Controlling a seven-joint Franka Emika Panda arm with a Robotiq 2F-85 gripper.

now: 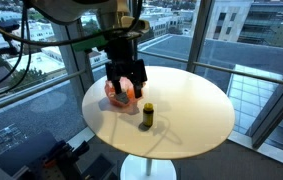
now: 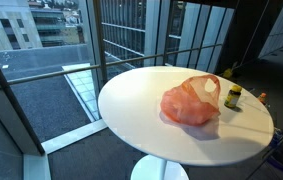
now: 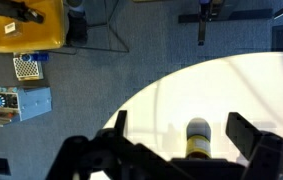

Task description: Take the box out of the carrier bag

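An orange plastic carrier bag (image 2: 190, 103) lies crumpled on the round white table (image 2: 141, 110); it also shows in an exterior view (image 1: 114, 96). No box is visible; the bag's contents are hidden. My gripper (image 1: 125, 86) hangs open high above the table, fingers spread, holding nothing. In the wrist view my gripper (image 3: 179, 120) is open over the table. A small dark bottle with a yellow label (image 3: 197, 140) stands between the fingers' lines. The bag does not show in the wrist view. The gripper is out of frame in an exterior view where the bag lies uncovered.
The bottle (image 1: 148, 115) (image 2: 234, 96) stands upright next to the bag. Glass walls surround the table on the window side. On the floor lie a yellow case (image 3: 21, 25) and a grey-blue device (image 3: 23, 101). The table edge (image 1: 161, 150) is near.
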